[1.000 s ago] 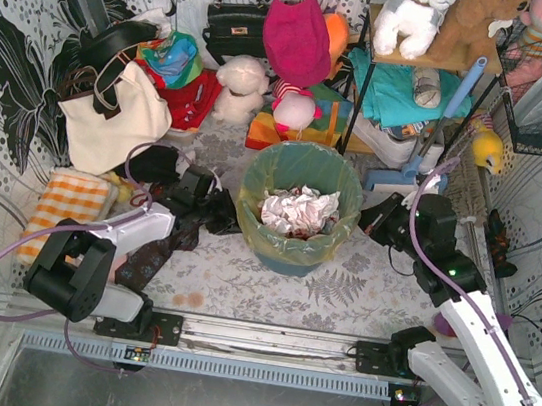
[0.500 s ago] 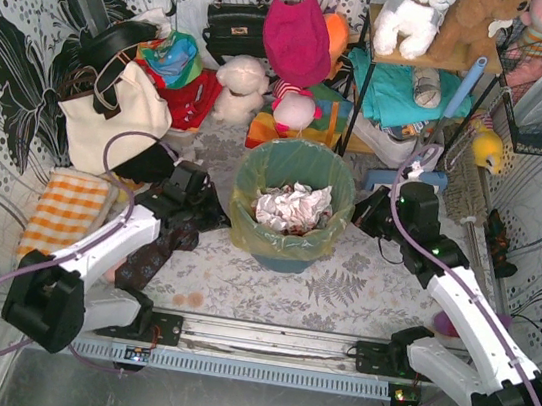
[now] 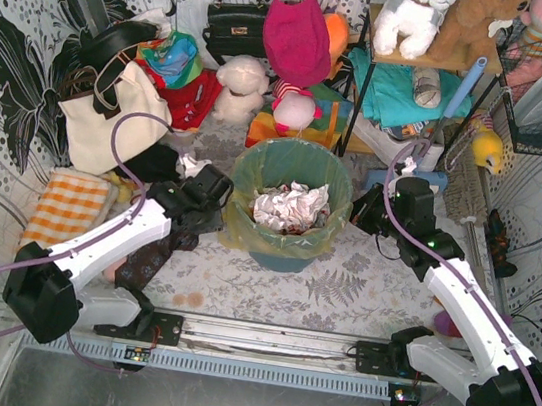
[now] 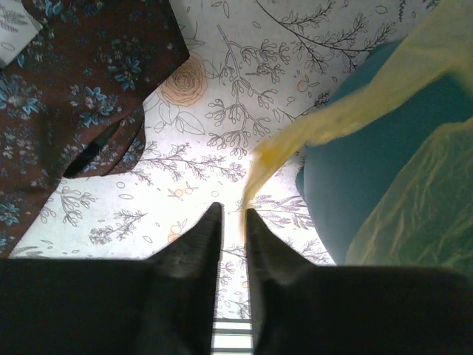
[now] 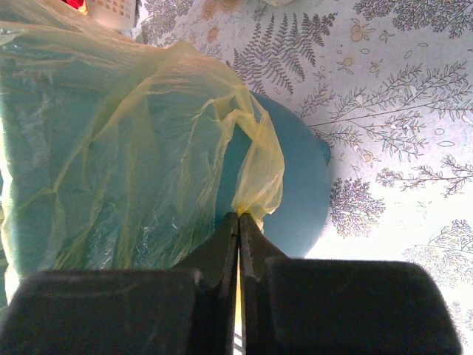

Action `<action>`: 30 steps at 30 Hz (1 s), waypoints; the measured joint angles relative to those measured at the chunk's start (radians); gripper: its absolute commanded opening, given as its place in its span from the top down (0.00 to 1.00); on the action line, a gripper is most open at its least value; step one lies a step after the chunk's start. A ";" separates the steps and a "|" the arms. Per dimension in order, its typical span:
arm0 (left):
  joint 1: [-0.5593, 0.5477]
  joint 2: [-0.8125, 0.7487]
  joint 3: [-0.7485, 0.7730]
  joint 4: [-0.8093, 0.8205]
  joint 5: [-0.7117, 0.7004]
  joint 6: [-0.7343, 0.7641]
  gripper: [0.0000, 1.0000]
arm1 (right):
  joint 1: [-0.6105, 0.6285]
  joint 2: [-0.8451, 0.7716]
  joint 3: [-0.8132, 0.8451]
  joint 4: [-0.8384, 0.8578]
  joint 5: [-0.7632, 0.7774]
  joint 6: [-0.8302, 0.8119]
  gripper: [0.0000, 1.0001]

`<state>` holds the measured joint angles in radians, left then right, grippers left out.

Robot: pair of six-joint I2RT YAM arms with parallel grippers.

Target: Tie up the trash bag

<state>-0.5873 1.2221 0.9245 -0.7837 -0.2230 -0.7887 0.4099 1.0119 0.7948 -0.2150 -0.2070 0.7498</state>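
Note:
The trash bag, thin yellow plastic, lines a teal bucket at the table's middle, with crumpled white-and-red paper inside. My left gripper is at the bag's left side. In the left wrist view a taut strip of the bag runs down into the nearly closed jaws of the left gripper. My right gripper is at the bag's right side. In the right wrist view the right gripper is shut on a gathered fold of the bag, beside the bucket.
A cream tote, an orange checked cloth and a brown floral cloth lie to the left. A white paper ball lies behind the left gripper. Stuffed toys and a shelf crowd the back.
My left gripper has moved left, away from the bucket, and my right gripper slightly left. The bucket has shifted slightly to the left. The bag's edges are now pulled outward at both sides.

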 measured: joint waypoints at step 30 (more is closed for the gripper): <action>-0.001 -0.053 -0.362 0.547 0.193 -0.066 0.41 | -0.001 -0.038 0.000 0.006 -0.010 0.002 1.00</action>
<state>-0.5884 1.1687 0.5629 -0.2363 -0.0303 -0.8547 0.4091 0.9741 0.7944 -0.2085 -0.2169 0.7521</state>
